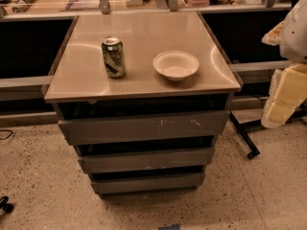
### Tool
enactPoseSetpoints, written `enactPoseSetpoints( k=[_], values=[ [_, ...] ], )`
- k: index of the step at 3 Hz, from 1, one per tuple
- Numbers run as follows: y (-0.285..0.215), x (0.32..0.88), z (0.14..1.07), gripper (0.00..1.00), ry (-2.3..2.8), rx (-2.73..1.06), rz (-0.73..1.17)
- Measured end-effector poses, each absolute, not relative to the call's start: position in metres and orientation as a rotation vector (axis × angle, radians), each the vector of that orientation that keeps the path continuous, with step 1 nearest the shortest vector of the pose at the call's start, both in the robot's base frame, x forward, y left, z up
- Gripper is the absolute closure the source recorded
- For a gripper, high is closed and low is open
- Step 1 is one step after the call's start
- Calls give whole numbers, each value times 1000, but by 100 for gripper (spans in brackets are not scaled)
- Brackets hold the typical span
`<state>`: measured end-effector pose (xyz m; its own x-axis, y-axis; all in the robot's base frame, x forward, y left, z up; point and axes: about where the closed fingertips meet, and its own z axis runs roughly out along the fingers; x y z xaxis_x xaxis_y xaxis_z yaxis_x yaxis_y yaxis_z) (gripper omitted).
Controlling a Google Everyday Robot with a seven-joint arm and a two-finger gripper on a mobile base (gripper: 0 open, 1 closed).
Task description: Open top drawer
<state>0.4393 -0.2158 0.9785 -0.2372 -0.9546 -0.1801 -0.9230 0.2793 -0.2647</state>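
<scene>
Robot body: white arm shell (298, 28) over pale yellow gripper (288, 97), far right edge of view, cut off by frame.
Above gripper: smooth, rounded white casing, orange-tan patch low on its view-left flank. Gripper proper: blocky cream-yellow segments, flat-faced, with rough whitish strip along view-left side.

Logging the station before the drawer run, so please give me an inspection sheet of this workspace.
Surface: glossy beige cabinet top, carrying two items.
Job's things: top drawer, the widest grey front, pale scratches right of centre, dark gap above it.
Clutter: upright green can on the left and white bowl on the right, apart.
Grippers: end effector in view at far right.
Cables: what looks like a thin dark cord on the floor, far left.
Surroundings: speckled floor; two lower drawers beneath; yellow gripper fingers at right.
</scene>
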Motion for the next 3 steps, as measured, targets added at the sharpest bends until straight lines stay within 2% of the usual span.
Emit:
enactPoseSetpoints(
  k=[1,2,3],
  values=[
    [-216,439,978,0,2250,-1714,-147],
    [-211,440,964,0,2233,-1684,-56],
    [-188,439,924,0,2194,-1611,119]
  ],
)
